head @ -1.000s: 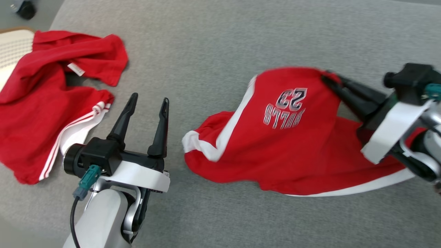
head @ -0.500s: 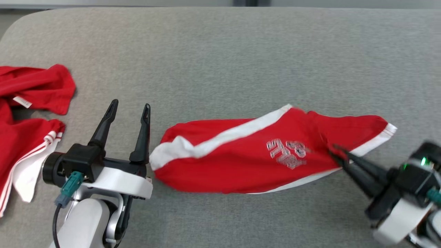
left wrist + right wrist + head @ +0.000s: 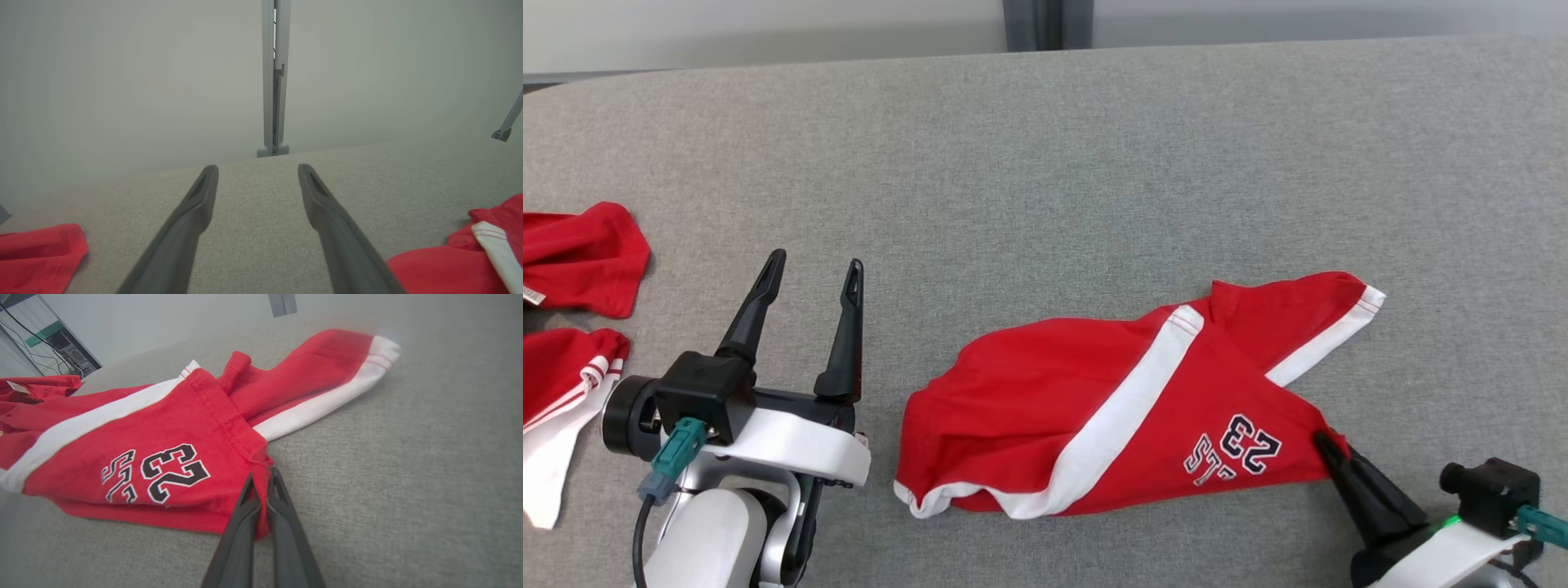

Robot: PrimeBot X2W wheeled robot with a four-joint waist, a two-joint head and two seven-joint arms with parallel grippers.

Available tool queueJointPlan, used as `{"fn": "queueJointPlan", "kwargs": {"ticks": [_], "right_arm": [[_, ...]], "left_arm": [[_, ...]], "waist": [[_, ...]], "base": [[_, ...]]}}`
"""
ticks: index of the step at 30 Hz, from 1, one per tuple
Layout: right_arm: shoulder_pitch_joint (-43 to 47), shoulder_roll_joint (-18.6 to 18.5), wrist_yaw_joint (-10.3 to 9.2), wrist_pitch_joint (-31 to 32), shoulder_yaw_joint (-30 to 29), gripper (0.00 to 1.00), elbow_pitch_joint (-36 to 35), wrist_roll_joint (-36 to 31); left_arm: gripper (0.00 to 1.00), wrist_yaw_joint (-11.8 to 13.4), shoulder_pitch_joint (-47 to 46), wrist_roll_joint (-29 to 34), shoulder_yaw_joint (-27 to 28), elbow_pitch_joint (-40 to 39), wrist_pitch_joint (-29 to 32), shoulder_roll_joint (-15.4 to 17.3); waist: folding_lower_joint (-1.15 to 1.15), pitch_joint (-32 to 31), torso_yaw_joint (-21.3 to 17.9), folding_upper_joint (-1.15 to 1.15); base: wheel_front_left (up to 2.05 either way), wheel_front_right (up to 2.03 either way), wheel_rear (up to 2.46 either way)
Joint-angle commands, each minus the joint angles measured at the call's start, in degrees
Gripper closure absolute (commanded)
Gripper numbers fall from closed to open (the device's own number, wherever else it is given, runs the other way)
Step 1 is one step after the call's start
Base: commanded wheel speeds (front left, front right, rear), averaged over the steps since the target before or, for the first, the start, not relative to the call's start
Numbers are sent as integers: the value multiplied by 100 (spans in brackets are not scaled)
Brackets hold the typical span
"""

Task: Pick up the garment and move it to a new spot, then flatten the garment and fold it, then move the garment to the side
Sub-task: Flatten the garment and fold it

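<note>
A: Where's the garment now?

B: Lying rumpled on the grey worktop, right of centre. The right hand is pinched shut on its near corner, beside the 23.

A: And the left hand?

B: Spread wide, empty, near the other end. Looks like the move's finished. Flattening next, I'd say: both hands on corners, pulling it taut.
</note>
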Motion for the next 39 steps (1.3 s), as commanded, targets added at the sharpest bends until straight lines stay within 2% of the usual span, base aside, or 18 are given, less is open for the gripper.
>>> {"fn": "queueJointPlan", "kwargs": {"ticks": [1,5,10,15,19,22,29,33,39], "right_arm": [[71,124,1,-27,-263,0,88,165],[407,561,3,-24,-1011,0,101,432],[649,803,3,-26,-1784,0,-147,352],[647,1089,3,-25,-2957,0,-748,-288],[466,1368,4,-26,-3522,0,-1387,-940],[343,1508,4,103,-3622,0,-1777,-1412],[479,1772,4,902,-3132,0,-2389,-2272],[677,1951,1,1120,-2876,0,-2432,-2395],[1005,2066,2,1247,-2890,0,-2315,-2534]], "left_arm": [[0,35,64,-6,34,-37,4,32],[0,120,130,-6,104,-127,-41,94],[0,242,283,-3,220,-228,-106,157],[0,374,449,14,335,-397,-149,226],[0,476,532,35,410,-557,-195,265],[0,531,627,61,417,-650,-213,281],[0,614,875,120,309,-754,-209,277],[0,662,1075,159,216,-792,-180,270],[0,763,1477,197,81,-868,-78,295]], "waist": [[0,-38,-24,0],[0,-115,-91,0],[0,-227,-186,0],[0,-322,-238,0],[0,-402,-224,0],[0,-483,-179,0],[0,-750,-23,0],[0,-912,-18,0],[0,-1194,-28,0]], "base": [[0,0,0],[0,0,0],[0,0,0],[0,0,0],[0,0,0],[0,0,0],[0,0,0],[0,0,0],[0,0,0]]}}
